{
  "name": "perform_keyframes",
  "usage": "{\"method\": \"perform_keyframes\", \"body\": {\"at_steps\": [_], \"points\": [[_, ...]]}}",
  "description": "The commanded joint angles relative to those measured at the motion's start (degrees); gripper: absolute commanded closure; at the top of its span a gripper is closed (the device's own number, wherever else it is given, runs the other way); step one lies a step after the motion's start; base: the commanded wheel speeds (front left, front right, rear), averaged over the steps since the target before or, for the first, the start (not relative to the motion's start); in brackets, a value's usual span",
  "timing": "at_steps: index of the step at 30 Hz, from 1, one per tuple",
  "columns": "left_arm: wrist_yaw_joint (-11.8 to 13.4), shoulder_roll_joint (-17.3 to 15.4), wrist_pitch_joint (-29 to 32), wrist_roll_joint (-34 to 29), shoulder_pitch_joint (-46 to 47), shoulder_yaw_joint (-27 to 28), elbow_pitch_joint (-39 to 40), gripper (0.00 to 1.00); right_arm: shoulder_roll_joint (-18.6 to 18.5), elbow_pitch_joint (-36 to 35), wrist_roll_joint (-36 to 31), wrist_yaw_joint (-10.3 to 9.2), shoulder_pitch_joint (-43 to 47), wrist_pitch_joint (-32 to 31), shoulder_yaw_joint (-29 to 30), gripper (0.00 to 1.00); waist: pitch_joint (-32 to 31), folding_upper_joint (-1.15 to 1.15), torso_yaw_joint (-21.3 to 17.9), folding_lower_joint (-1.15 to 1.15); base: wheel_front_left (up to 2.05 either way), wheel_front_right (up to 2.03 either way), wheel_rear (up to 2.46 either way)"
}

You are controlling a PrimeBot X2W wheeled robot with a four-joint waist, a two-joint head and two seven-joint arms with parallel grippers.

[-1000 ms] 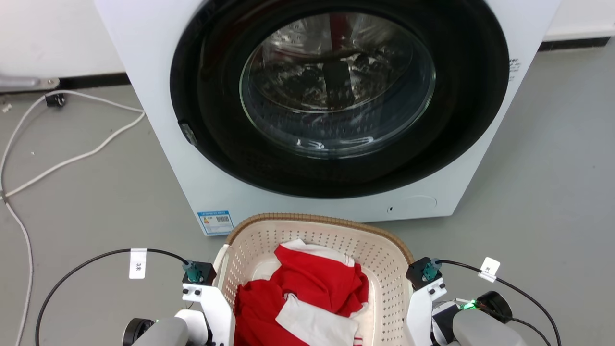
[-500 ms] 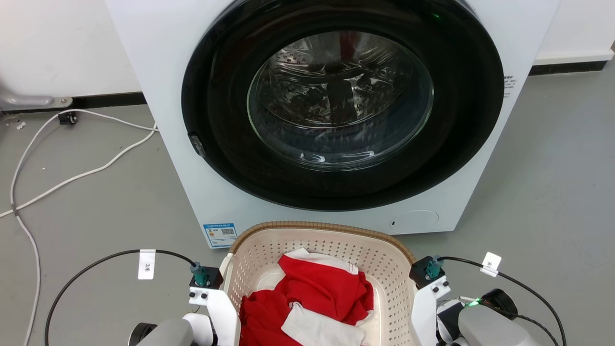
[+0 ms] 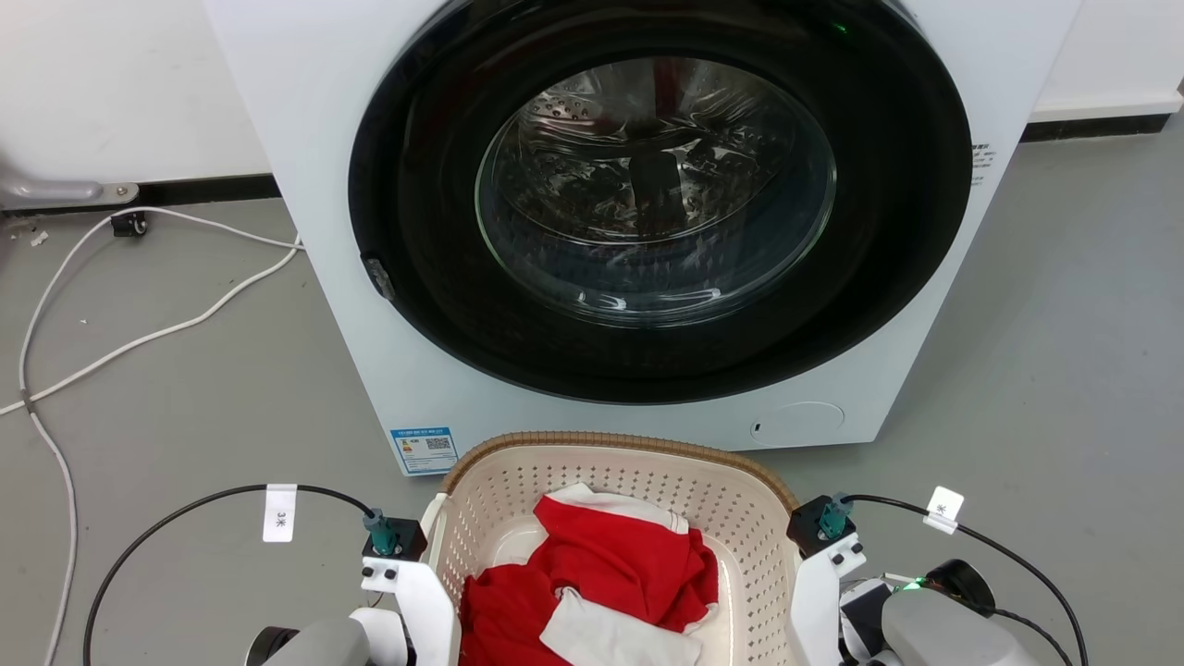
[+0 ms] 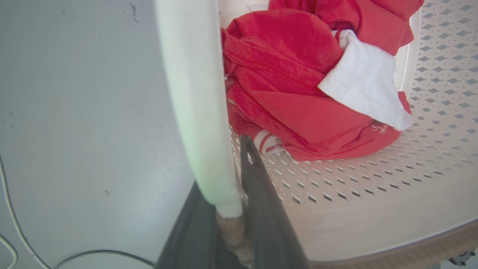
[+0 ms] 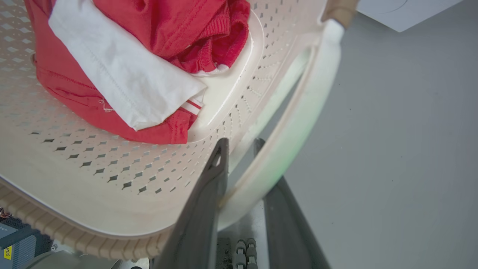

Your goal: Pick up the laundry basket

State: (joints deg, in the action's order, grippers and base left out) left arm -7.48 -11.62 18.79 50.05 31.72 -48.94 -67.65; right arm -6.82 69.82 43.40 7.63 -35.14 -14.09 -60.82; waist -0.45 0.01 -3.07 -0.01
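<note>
Laundry basket (image 3: 740,518) barely shifted since half-second ago; left claw (image 4: 224,168), right claw (image 5: 241,142) still clamped on it.

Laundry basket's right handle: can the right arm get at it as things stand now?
Probably yes: the right tool has one finger on each side of the laundry basket's white handle, seemingly closed on it, with nothing between.

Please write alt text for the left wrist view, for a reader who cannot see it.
The left end effector clamps the white handle of the cream laundry basket between its dark fingers. Red and white clothes lie on its perforated bottom; grey floor is on the left.
</note>
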Motion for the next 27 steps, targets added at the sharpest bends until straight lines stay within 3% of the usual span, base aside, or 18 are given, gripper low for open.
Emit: {"method": "perform_keyframes", "body": {"at_steps": [1,27], "points": [[0.1,-1.5,-0.3,0.4,0.9,-0.5,-0.5,1.0,-2.0,0.9,0.1,-0.26,-1.0,0.0,-0.8,1.0,0.1,-0.01,-0.1,0.01,0.0,0.0,0.0],[0.1,-1.6,-1.6,4.9,2.2,-4.9,-1.8,1.0,-1.4,2.1,4.7,-0.26,-1.8,0.8,-5.7,1.0,0.5,-0.01,0.3,0.01,0.0,0.0,0.0]]}}
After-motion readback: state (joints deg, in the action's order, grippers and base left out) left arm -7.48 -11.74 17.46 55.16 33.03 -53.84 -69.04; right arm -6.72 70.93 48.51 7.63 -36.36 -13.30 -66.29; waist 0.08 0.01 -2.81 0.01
